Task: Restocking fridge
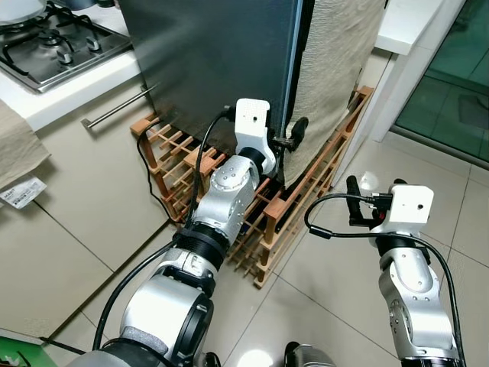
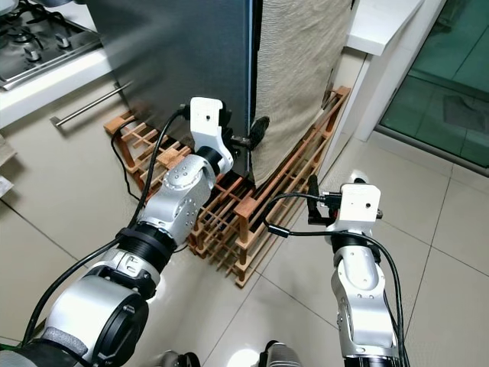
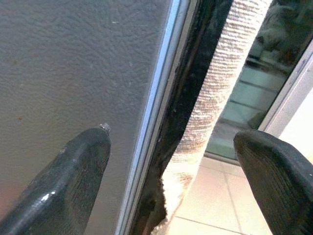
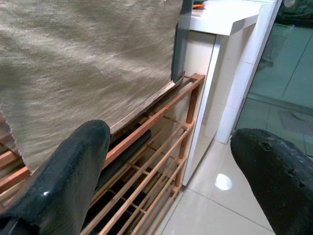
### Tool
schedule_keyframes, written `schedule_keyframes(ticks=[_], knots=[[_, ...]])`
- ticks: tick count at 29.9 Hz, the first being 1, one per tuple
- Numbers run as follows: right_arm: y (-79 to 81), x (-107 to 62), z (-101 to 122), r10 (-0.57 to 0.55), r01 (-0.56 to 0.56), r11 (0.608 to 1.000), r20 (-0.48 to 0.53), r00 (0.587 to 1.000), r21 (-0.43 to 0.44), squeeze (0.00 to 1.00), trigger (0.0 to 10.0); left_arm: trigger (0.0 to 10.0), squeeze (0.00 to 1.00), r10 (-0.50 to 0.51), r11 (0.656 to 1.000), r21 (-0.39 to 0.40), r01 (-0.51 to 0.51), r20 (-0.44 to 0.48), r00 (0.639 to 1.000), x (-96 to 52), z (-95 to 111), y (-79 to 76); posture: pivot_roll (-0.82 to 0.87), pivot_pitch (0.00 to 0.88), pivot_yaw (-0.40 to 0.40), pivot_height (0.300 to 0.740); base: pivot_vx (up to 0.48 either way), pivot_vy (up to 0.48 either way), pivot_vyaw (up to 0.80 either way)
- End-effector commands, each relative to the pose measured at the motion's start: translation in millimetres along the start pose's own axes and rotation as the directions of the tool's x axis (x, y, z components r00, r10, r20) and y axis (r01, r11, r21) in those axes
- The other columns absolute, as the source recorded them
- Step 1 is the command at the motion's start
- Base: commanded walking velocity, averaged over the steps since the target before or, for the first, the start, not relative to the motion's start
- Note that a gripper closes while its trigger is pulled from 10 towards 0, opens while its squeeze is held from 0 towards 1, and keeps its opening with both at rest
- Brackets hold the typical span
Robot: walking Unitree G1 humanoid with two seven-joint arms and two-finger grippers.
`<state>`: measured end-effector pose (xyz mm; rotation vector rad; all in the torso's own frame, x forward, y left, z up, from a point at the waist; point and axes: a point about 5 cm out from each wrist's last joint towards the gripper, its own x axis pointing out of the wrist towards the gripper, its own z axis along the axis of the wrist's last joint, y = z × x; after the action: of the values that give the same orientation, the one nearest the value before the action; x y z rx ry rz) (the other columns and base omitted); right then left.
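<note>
The fridge (image 1: 214, 61), a dark grey upright body, is the landmark here. To its left runs a white surface (image 1: 69, 84) carrying one gas hob (image 1: 53, 42), with pale cabinet fronts below and one long metal bar handle (image 1: 118, 107) just beside the fridge's left side. One cloth (image 1: 19, 145) hangs over the surface edge further left.

The fridge stands on one low wooden rack (image 1: 267, 222) of slatted bars that sticks out in front of it and to both sides. The left tool (image 1: 289, 138) is raised against the fridge's front right edge, its two black fingers (image 3: 73, 181) spread apart, one against the textured grey face, the other out past the edge; between them lie the door's silver edge strip (image 3: 156, 98) and the hem of one beige woven towel (image 1: 336, 61) that hangs down the fridge's right part.

Right of the fridge, the right tool (image 1: 367, 200) hangs lower, well apart from the door, above the tiled floor (image 1: 328, 283); its two fingers (image 4: 73, 171) are also spread wide and grip nothing. Beyond it stand one white surface (image 4: 225, 19) with a tiled side and one glass door (image 1: 451, 84).
</note>
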<state>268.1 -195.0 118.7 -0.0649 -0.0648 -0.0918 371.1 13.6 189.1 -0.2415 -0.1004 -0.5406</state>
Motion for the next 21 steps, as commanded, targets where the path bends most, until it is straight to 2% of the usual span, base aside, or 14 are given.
schedule_keyframes(ticks=[1, 5, 13, 16, 17, 20, 21], knots=[[-3.2, -2.2, 2.6, -0.007, 0.007, 1.000, 0.000, 1.000, 0.003, 0.00, 10.0, 10.0, 0.00, -0.183, 0.970, -0.149, 0.191, 0.064, 0.981, 16.1, 8.3, -84.6, -0.25, 0.158, 0.058, 0.740, 0.000, 0.000, 0.00], [-3.6, -3.0, 2.2, -0.008, 0.008, 1.000, -0.004, 1.000, 0.001, 0.00, 10.0, 10.0, 0.00, -0.208, 0.961, -0.173, 0.216, 0.064, 0.976, 17.1, 8.9, -92.7, -0.25, 0.159, 0.062, 0.740, 0.000, 0.000, 0.00], [-2.4, -5.1, 1.6, -0.009, 0.009, 1.000, -0.011, 1.000, 0.002, 0.00, 10.0, 10.0, 0.00, -0.230, 0.952, -0.187, 0.241, 0.078, 0.970, 19.9, 16.5, -97.9, -0.26, 0.161, 0.067, 0.740, 0.000, 0.000, 0.00], [-2.4, -4.8, -0.1, -0.011, 0.011, 1.000, -0.017, 1.000, 0.004, 0.00, 10.0, 10.0, 0.00, -0.233, 0.958, -0.150, 0.242, 0.077, 0.969, 17.8, 19.3, -90.6, -0.25, 0.155, 0.069, 0.740, 0.000, 0.000, 0.00], [-2.1, -3.6, 0.4, -0.011, 0.011, 1.000, -0.015, 1.000, 0.005, 0.00, 10.0, 10.0, 0.00, -0.225, 0.962, -0.141, 0.234, 0.077, 0.971, 14.7, 19.1, -81.9, -0.24, 0.142, 0.072, 0.740, 0.000, 0.000, 0.00], [-2.1, -3.6, 0.4, -0.011, 0.011, 1.000, -0.015, 1.000, 0.005, 0.00, 10.0, 10.0, 0.00, -0.225, 0.962, -0.141, 0.234, 0.077, 0.971, 14.7, 19.1, -81.9, -0.24, 0.142, 0.072, 0.740, 0.000, 0.000, 0.00], [-1.9, -2.2, 1.1, -0.011, 0.011, 1.000, -0.012, 1.000, 0.006, 0.00, 10.0, 10.0, 0.00, -0.215, 0.967, -0.126, 0.224, 0.077, 0.974, 10.5, 19.1, -72.5, -0.23, 0.136, 0.072, 0.740, 0.000, 0.000, 0.00]])
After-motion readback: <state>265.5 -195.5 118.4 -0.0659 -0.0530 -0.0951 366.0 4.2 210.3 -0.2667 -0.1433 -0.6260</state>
